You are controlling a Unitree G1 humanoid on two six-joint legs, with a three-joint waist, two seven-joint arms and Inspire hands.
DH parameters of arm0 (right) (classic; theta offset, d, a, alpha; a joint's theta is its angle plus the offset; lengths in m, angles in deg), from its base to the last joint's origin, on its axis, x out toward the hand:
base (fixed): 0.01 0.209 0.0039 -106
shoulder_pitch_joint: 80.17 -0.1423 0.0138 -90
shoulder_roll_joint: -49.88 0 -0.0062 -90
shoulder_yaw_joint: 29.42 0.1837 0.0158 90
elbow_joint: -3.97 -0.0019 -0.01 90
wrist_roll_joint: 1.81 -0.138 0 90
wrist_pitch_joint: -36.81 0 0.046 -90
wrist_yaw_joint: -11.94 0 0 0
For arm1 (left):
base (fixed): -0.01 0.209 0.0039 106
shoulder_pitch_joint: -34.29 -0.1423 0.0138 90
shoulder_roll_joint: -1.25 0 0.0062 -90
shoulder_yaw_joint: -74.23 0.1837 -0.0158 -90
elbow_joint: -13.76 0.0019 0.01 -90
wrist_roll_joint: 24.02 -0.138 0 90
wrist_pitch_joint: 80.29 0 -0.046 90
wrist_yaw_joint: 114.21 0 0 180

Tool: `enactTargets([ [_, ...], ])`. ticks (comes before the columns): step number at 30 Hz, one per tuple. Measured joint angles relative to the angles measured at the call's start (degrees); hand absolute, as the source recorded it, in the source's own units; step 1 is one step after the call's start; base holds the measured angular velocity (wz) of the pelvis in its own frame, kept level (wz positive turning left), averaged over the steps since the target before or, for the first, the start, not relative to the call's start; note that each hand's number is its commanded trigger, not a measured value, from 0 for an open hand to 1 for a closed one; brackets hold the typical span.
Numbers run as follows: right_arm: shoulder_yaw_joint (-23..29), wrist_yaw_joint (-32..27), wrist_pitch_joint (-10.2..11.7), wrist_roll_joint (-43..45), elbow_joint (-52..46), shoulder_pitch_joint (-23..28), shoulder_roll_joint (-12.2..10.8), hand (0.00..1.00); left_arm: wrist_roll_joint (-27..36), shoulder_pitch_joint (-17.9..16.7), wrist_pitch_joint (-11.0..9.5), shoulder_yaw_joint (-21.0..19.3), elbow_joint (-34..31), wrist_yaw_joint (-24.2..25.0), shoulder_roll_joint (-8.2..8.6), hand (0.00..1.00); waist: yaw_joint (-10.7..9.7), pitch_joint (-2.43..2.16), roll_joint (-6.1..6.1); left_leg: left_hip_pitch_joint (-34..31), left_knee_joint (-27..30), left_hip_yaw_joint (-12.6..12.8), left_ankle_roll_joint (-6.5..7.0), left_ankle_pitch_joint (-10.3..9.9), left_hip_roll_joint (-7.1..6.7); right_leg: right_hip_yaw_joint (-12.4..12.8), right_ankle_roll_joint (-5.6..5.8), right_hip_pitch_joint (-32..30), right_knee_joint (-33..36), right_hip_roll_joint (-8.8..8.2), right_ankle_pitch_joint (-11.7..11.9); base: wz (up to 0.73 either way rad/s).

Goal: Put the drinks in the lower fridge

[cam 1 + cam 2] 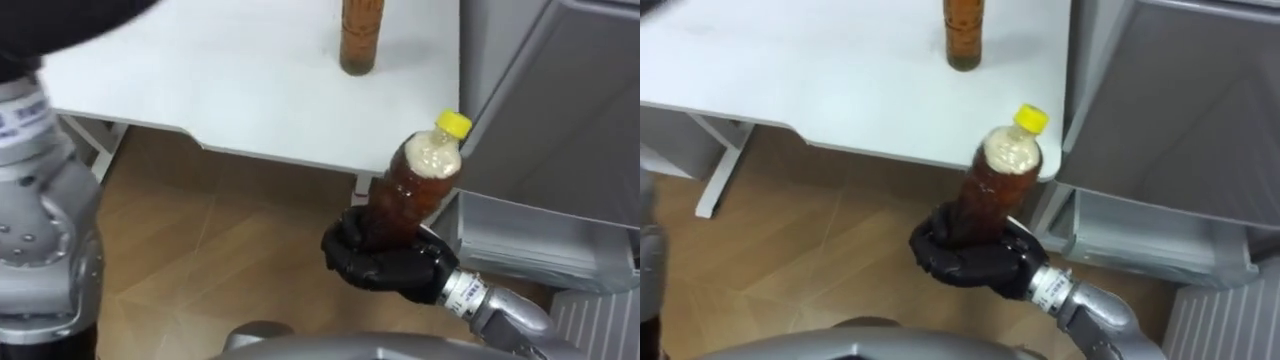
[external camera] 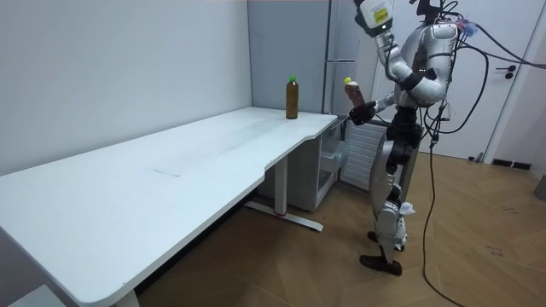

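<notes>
Brown tea fills the clear plastic bottle with the yellow cap point(image 1: 415, 190), foam at its neck, tilted toward the grey fridge point(image 1: 570, 120). My black right hand point(image 1: 385, 262) curls round its base, just off the white surface point(image 1: 230, 90). I judge a firm grip matters now — then a low, slow swing into the bottom compartment.

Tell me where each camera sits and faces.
Left eye view: robot's head, looking down at the right hand gripping the yellow-capped bottle beside the white table; left forearm at left.
Right eye view: same head, same downward look; right hand and forearm.
Room view: across the room, facing the whole standing robot beside table and fridge.
All share the held bottle and a second bottle on the table.
</notes>
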Motion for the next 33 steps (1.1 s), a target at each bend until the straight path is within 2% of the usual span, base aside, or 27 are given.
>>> enactTargets([
  [1, 1.26, -0.02, 0.00, 0.17, 0.02, 0.98, -0.25, 1.00, -0.81, -0.01, -0.76, -3.29, 0.02, -2.94, -0.04, 0.00, 1.28, -0.09, -0.20, 0.02, -0.08, 0.22, 0.00, 0.02, 0.02, 0.09, 0.01, -0.16, -0.41, 0.01, 0.00, 0.00],
  [4, 3.71, -0.06, -0.08, 3.72, 0.04, 2.02, -0.76, 1.00, -0.66, -0.07, -1.92, -10.69, 0.62, -10.12, -0.15, 0.00, 2.67, -0.38, -0.71, 0.19, -0.13, 0.12, -0.03, 0.04, 0.05, 0.02, 0.01, -0.27, -0.53, 0.02, 0.00, -0.01],
  [7, 5.86, -0.07, -0.24, 7.45, 0.02, 3.04, -1.70, 1.00, -0.74, -1.34, -2.57, -15.15, 1.73, -15.82, -0.13, 0.00, 4.13, -0.70, -1.13, 0.97, -0.56, 0.03, -0.03, 0.04, 0.06, -0.04, 0.01, 0.24, -0.61, 0.03, -0.01, 0.00],
  [10, 7.63, -0.46, -1.16, 10.38, 0.03, 3.09, -1.97, 1.00, -0.49, -3.21, -2.58, -19.01, 5.97, -19.64, -0.30, 0.00, 4.55, -0.69, -1.15, 0.94, -0.51, -0.07, -0.02, 0.04, -0.01, -0.13, 0.01, 0.32, -0.60, -0.04, -0.01, 0.00],
  [14, 7.93, -2.21, -2.76, 11.60, -0.32, 3.02, -1.64, 1.00, 2.51, -3.79, -1.41, -19.29, 13.41, -24.30, -0.38, 0.00, 5.39, -0.67, -1.15, 0.88, -0.59, -0.09, -0.01, 0.04, -0.12, -0.09, 0.01, 0.40, -0.68, -0.04, -0.01, 0.00],
  [17, 7.87, -4.15, -4.19, 12.79, -0.56, 2.96, -1.61, 1.00, 2.90, -6.93, -0.04, -18.28, 21.29, -28.40, -0.40, 0.00, 5.08, -0.66, -1.31, 0.94, -0.89, -0.16, -0.03, 0.10, -0.54, -0.16, 0.01, 0.89, -1.37, -0.05, -0.01, 0.00],
  [19, 7.91, -6.57, -5.43, 12.79, -0.59, 2.44, -1.44, 1.00, 7.46, -10.17, 1.19, -14.94, 27.31, -30.56, -0.30, 0.00, 4.83, -0.63, -1.40, 1.07, -1.15, -0.16, 0.04, 0.25, -0.66, -0.08, 0.04, 0.66, -1.47, -0.16, -0.04, 0.00],
  [23, 7.77, -9.06, -6.85, 12.76, -1.44, 1.12, -1.55, 1.00, 19.77, -12.66, 2.97, -7.74, 39.95, -30.81, -0.25, 0.00, 3.60, -0.57, -1.59, 1.37, -1.77, -0.51, 0.20, 0.70, -0.89, -0.76, 0.13, 0.53, -1.47, -0.47, -0.09, 0.06],
  [24, 7.69, -10.13, -6.96, 12.65, -1.40, 0.43, -1.93, 1.00, 24.44, -12.82, 3.69, -4.62, 43.92, -30.73, -0.15, 0.00, 3.58, -0.50, -1.81, 1.60, -2.11, -0.42, 0.19, 0.73, -0.86, -0.63, 0.13, 0.57, -1.43, -0.43, -0.09, -0.08],
  [26, 7.65, -11.47, -7.24, 12.83, -1.38, -0.94, -2.70, 1.00, 30.20, -13.15, 4.77, -0.17, 51.27, -29.54, 0.16, 0.00, 3.52, -0.42, -1.98, 1.84, -2.46, -0.05, 0.20, 0.73, -0.79, -0.06, 0.13, 0.65, -1.40, -0.37, -0.09, -0.11],
  [28, 6.92, -13.24, -8.33, 12.78, -1.37, -3.61, -2.78, 1.00, 38.85, -13.39, 6.82, 6.56, 59.61, -27.37, 1.15, 0.00, 2.15, -0.28, -2.26, 1.40, -2.63, -0.04, 0.23, 0.72, -0.80, 0.09, 0.15, 0.47, -1.32, -0.41, -0.08, -0.02],
  [29, 6.74, -13.77, -8.40, 12.78, -1.37, -4.19, -2.93, 1.00, 40.93, -13.37, 7.34, 8.34, 61.02, -26.72, 1.38, 0.00, 2.01, -0.29, -2.42, 1.09, -2.66, 0.04, 0.23, 0.72, -0.80, 0.13, 0.17, -0.09, -1.30, -0.40, -0.06, -0.04],
  [31, 6.48, -15.39, -8.98, 12.55, -1.24, -5.99, -4.44, 1.00, 45.63, -12.81, 9.03, 14.45, 68.31, -23.34, 2.26, 0.00, 1.54, -0.28, -2.90, 0.72, -2.64, 0.32, 0.27, 0.76, -0.78, 0.27, 0.22, -0.34, -1.33, -0.41, -0.03, -0.06],
  [33, 6.50, -16.50, -9.20, 12.66, -1.15, -6.62, -5.26, 1.00, 47.58, -13.54, 10.36, 17.32, 73.18, -21.15, 3.07, 0.00, 0.54, -0.28, -2.89, 0.95, -2.53, 0.53, 0.27, 0.76, -0.74, 0.44, 0.22, -0.03, -1.34, -0.50, -0.03, 0.02],
])
